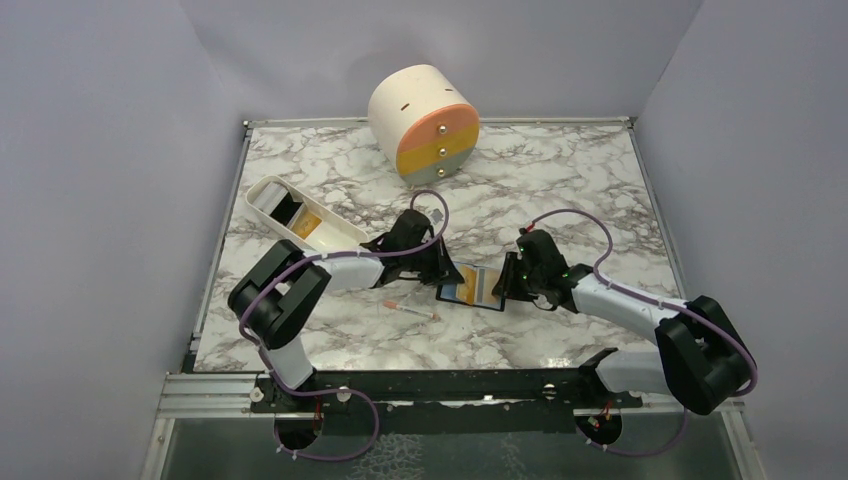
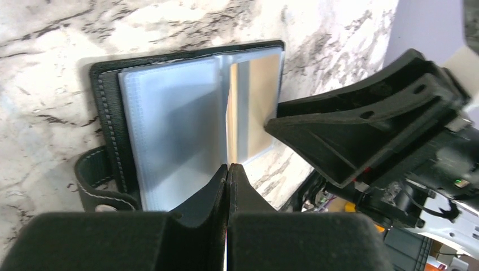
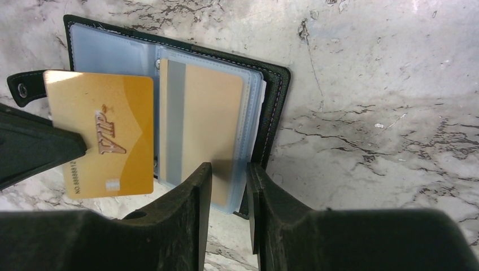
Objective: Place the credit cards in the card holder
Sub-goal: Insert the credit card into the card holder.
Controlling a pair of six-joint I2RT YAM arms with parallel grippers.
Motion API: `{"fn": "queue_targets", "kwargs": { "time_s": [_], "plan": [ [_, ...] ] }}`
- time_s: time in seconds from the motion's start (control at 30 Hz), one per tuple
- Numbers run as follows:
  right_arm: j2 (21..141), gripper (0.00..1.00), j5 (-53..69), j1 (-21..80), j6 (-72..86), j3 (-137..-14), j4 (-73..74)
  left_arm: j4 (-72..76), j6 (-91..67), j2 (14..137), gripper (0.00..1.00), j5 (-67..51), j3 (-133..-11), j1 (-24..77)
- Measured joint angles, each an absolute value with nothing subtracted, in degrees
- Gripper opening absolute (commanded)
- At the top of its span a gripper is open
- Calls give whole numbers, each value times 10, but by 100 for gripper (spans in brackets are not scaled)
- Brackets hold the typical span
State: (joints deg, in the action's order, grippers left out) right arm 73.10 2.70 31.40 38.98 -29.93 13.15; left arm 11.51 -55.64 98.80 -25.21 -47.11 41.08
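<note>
Jaws of the left tool (image 2: 227,169) are clamped shut on a gold card (image 3: 107,135), over the left page of the open card holder (image 3: 277,101) on the worktop (image 3: 367,113). A second card (image 3: 209,118) fills the right sleeve, where the right tool (image 3: 229,169) stands partly open, gripping nothing.

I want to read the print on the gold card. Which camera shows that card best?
The right wrist view: the gold VIP card faces the camera, lettering readable, its edge pinched by the left fingers. The left wrist view shows it only edge-on; the top external view shows just a small orange patch.
</note>
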Motion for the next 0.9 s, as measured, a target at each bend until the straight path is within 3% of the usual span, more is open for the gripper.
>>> {"fn": "queue_targets", "kwargs": {
  "time_s": [0.37,0.9],
  "plan": [
    [729,29,27,314,392,-298,131,109,-550,963,0,-252,-493,418],
    [729,29,29,314,392,-298,132,59,-506,1023,0,-256,-534,418]
  ]
}}
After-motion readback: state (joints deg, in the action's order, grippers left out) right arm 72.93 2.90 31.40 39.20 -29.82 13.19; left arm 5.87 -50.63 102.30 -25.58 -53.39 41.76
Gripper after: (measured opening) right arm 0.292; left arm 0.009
